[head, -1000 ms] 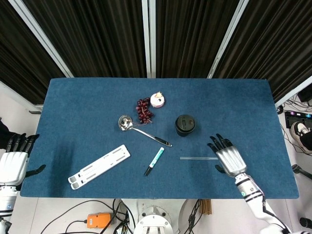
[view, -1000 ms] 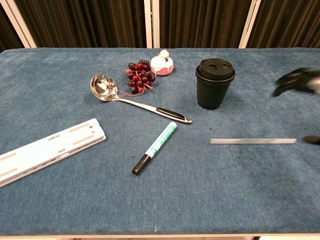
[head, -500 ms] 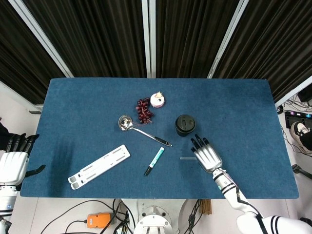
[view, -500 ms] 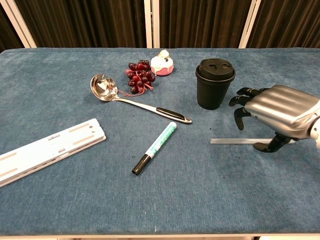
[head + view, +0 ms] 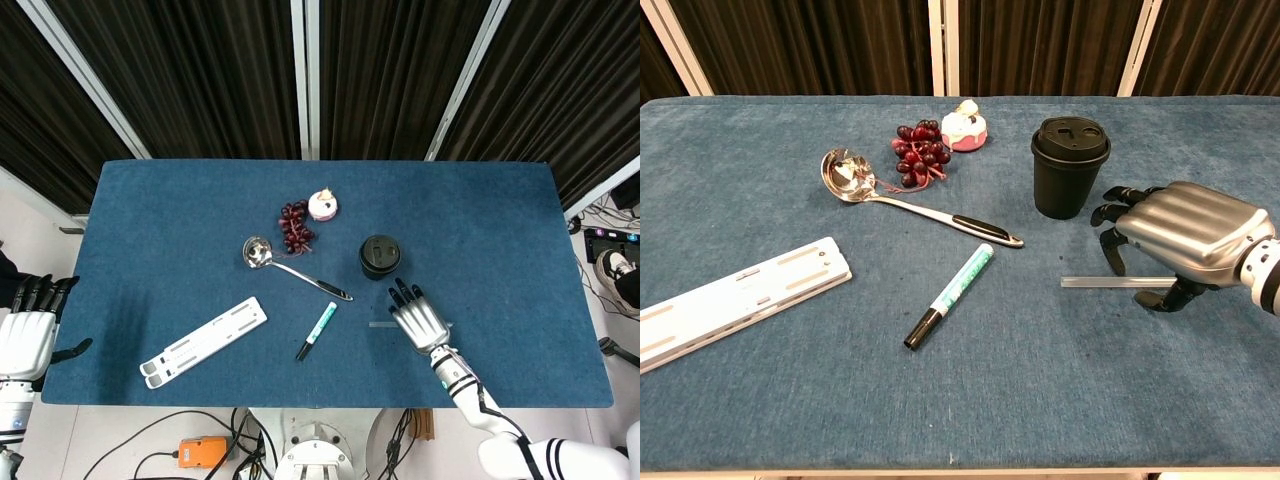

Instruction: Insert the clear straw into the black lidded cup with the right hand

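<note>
— What has changed on your side?

— My right hand (image 5: 1180, 235) has moved left over the table. A second ago it was out beyond the far end of the clear straw (image 5: 1095, 282); now it hovers right over the straw, palm down, fingers spread and slightly curled, the thumb low on the near side. It holds nothing. In the chest view the straw's left end still shows on the blue table (image 5: 150, 200), flat and unmoved, just in front of the black lidded cup (image 5: 1069, 167). I judge I'm set to close on the straw; the lift and the insertion into the cup's lid are both still ahead.

— And your left hand?

— My left hand (image 5: 28, 335) sits off the table's left edge, fingers apart, empty, where it was before.

— Count what's on the table, largest first.

— One white folding stand (image 5: 204, 343), lying flat near the front left. One steel ladle (image 5: 902, 195) with a black handle tip. One straw. One black cup with its lid on, upright. One marker (image 5: 950, 296) with a black cap, lying between the ladle and the front edge. One bunch of dark grapes (image 5: 919, 155), and one small pink-and-white cake toy (image 5: 964, 127) touching or just beside it; I cannot tell which.
</note>
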{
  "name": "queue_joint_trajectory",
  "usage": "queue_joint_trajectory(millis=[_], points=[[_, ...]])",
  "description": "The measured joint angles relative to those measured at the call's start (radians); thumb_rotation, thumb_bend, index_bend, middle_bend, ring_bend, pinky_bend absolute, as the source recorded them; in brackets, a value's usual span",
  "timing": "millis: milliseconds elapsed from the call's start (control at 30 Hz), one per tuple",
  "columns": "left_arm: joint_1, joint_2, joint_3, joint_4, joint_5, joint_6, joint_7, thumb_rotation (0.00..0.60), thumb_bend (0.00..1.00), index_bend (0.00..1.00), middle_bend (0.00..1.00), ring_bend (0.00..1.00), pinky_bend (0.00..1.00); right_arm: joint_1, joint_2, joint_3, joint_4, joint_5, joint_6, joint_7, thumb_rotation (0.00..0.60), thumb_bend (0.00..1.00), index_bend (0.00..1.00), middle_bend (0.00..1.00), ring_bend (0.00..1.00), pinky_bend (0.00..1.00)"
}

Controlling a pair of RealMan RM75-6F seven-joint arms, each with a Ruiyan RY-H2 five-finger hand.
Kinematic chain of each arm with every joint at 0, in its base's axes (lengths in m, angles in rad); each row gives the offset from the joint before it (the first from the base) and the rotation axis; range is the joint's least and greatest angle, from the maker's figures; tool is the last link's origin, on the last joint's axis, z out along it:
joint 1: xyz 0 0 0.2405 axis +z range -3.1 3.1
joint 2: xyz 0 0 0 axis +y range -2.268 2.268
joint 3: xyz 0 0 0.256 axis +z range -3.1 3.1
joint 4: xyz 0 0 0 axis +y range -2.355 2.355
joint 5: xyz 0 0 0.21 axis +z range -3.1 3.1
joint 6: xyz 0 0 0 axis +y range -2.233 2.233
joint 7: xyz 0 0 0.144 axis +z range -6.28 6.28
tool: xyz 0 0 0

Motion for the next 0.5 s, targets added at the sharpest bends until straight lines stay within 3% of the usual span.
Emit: queue_joint_trajectory(millis=[500], points=[[0.001, -0.005, 0.0, 0.01, 0.001, 0.002, -0.002, 0.6, 0.04, 0.13, 0.14, 0.07, 0.01, 0.011, -0.003, -0.01, 0.006, -0.011, 0.031, 0.055, 0.6, 0.62, 0.65, 0.28, 0.15, 0.27]])
